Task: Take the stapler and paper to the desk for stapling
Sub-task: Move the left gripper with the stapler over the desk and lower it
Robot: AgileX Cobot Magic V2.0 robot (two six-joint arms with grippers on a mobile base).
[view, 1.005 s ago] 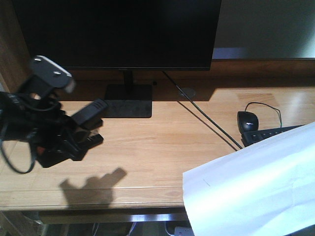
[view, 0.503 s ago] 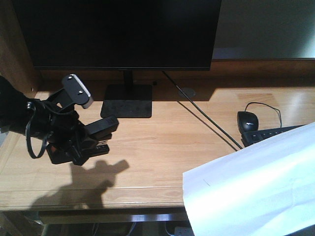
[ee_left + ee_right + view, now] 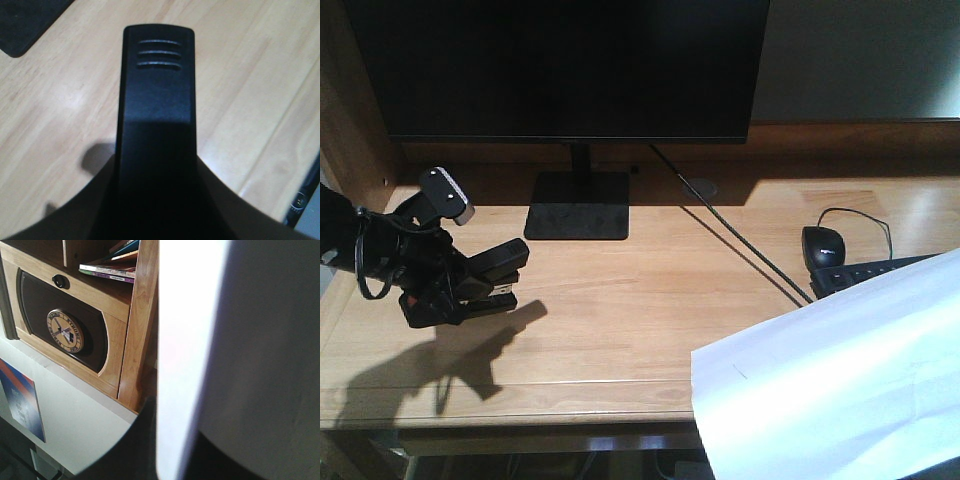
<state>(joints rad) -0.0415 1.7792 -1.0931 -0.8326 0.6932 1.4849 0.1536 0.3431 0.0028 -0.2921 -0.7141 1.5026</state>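
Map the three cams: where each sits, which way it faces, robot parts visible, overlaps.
Exterior front-facing: high before the light wooden desk, looking down at it and the black monitor; left hand grips the small black stapler; plain white paper sheet lower right.
Left wrist: on the left arm, looking along the stapler down at the desk; hand hardly visible.
Right wrist: on the right arm, facing a wooden shelving unit; sheet edge-on; right hand dark, blurred.
Shared: front and left wrist, stapler and desk; front and right wrist, the sheet.
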